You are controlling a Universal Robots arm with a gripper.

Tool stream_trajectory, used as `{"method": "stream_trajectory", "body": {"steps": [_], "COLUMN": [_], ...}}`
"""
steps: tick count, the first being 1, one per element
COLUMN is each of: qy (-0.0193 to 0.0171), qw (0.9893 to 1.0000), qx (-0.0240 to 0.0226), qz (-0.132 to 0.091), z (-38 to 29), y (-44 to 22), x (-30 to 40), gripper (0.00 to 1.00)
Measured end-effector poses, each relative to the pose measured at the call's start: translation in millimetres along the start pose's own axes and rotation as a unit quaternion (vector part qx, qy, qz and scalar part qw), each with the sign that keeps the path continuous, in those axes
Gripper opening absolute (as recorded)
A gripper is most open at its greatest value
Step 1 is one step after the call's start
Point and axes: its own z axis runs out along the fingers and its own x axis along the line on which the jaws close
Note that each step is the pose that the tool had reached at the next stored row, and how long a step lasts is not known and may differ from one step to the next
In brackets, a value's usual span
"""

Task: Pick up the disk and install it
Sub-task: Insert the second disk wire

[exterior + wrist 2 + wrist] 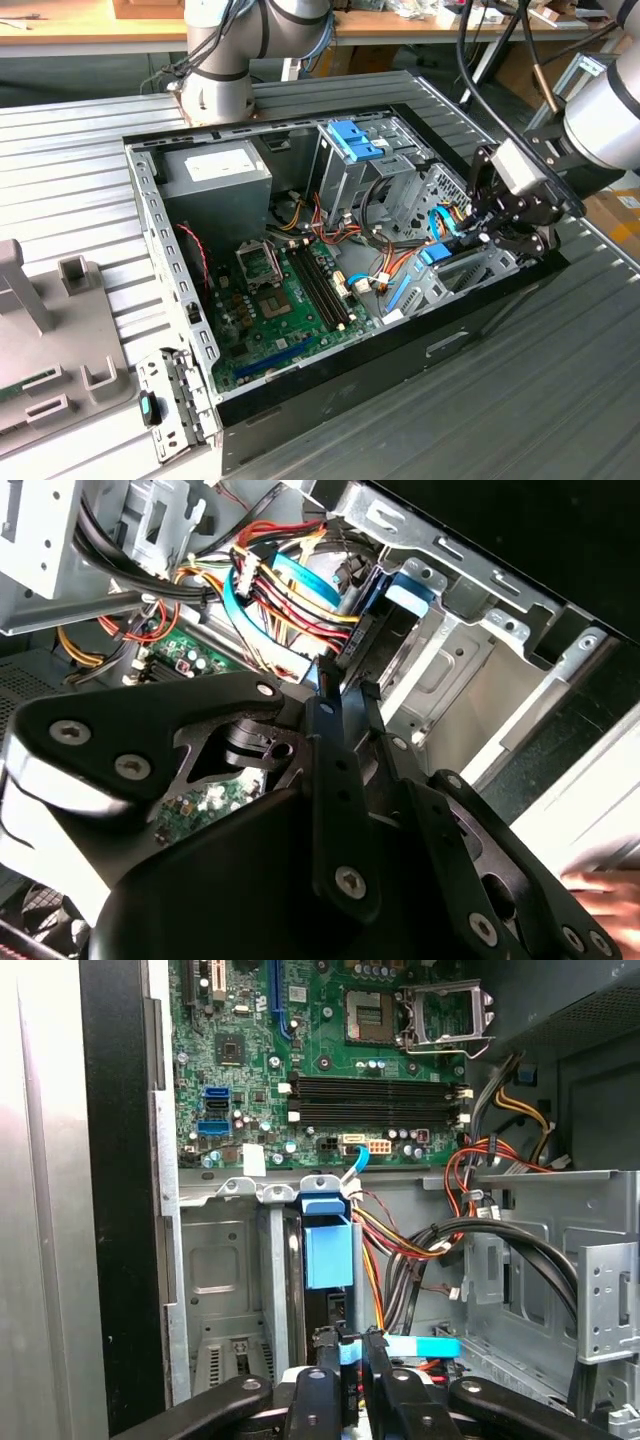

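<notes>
We have the end effector clamped on the disk, already standing in the drive bay just ahead; seating remains unfinished.

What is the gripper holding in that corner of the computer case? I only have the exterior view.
Observer: In the first wrist view the gripper is closed on the near edge of the disk.
Operator: Is the disk lying flat or standing on edge?
Observer: On edge, standing in the metal bay.
Operator: Is anything crowding it?
Observer: A bundle of red and yellow wires passes right beside the disk.
</notes>
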Motion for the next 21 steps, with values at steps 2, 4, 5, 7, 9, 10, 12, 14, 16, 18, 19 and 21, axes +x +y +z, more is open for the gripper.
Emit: {"method": "stream_trajectory", "body": {"steps": [2,4,5,7,9,10,12,14,16,18,19,21], "qy": [0.0000,0.0000,0.0000,0.0004,0.0038,0.0041,0.0077,0.0152,0.0232,0.0290,0.0313,0.0355], "qw": [1.0000,1.0000,1.0000,1.0000,1.0000,1.0000,1.0000,0.9999,0.9997,0.9996,0.9995,0.9994], "qx": [0.0000,0.0000,0.0000,0.0000,0.0002,0.0002,0.0005,0.0009,0.0015,0.0023,0.0026,0.0031], "qz": [0.000,0.000,0.000,0.000,0.000,0.000,0.000,0.000,0.000,-0.001,-0.001,-0.001], "z": [-5.1,-11.9,-13.8,-21.1,-22.4,-22.4,-22.3,-22.0,-21.5,-20.5,-20.1,-19.2], "y": [0.0,0.0,0.0,-0.1,-0.1,0.0,0.0,0.2,1.4,3.2,4.2,6.2], "x": [-1.2,-2.7,-3.2,-5.4,-5.9,-5.9,-7.1,-8.3,-10.2,-14.6,-16.2,-19.9], "gripper": [0.24,0.24,0.24,0.24,0.24,0.24,0.24,0.24,0.24,0.24,0.24,0.24]}}
